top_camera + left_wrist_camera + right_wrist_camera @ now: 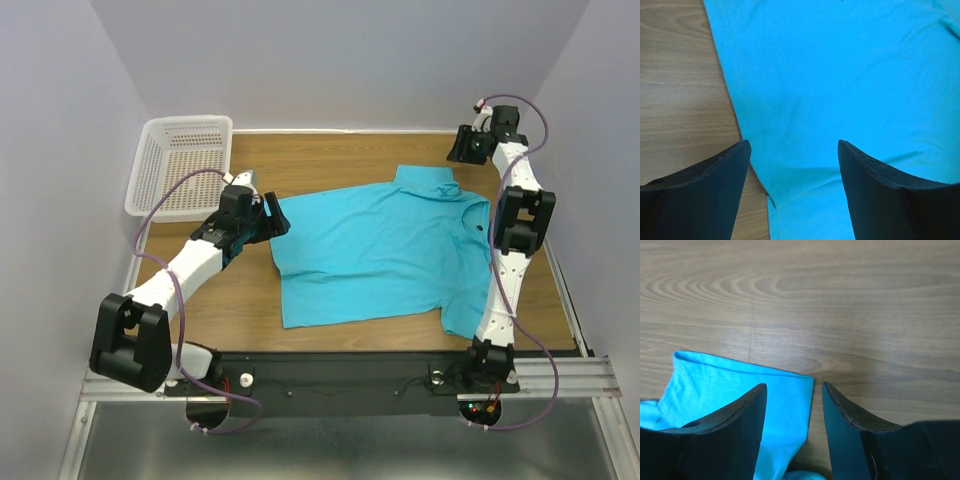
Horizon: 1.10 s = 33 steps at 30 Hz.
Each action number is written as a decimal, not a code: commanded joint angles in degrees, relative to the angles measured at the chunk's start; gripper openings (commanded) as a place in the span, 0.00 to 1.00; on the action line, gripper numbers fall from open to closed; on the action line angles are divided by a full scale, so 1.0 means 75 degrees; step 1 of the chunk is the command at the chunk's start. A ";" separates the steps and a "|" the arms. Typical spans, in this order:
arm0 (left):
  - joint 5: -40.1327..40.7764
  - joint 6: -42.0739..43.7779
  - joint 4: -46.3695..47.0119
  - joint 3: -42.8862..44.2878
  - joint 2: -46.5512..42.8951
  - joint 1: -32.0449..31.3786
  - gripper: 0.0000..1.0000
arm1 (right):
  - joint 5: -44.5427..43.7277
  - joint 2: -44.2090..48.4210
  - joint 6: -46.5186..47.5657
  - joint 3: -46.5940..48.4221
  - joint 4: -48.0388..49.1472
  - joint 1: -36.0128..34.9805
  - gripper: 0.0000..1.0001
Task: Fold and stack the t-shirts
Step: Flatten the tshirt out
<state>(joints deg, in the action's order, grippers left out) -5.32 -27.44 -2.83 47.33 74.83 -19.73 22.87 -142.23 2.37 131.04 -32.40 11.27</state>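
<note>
One turquoise t-shirt (380,250) lies spread flat on the wooden table (330,160), with its collar toward the back right. My left gripper (278,218) hovers open over the shirt's left edge. In the left wrist view the cloth (840,75) fills the space between and beyond the two black fingers (715,190), and nothing is pinched in the left gripper (794,145). My right gripper (455,153) is at the back right by the top sleeve. In the right wrist view the right gripper (793,385) stands open, with the corner of the cloth (740,380) lying on the wood under its gap.
A white mesh basket (187,122) stands at the table's back left corner. Bare wood (840,300) stretches beyond the sleeve. Pale walls close in the table on the left, back and right.
</note>
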 commanded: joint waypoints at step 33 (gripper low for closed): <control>-0.0157 0.0073 0.0331 -0.0323 -0.0168 0.0099 0.82 | -0.0999 -0.0418 0.0083 -0.0341 -0.0098 -0.0694 0.20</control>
<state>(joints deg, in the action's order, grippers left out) -5.93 -27.09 -1.96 44.97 75.90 -19.38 16.58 -143.96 3.53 125.69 -30.65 7.05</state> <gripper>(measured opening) 0.818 0.281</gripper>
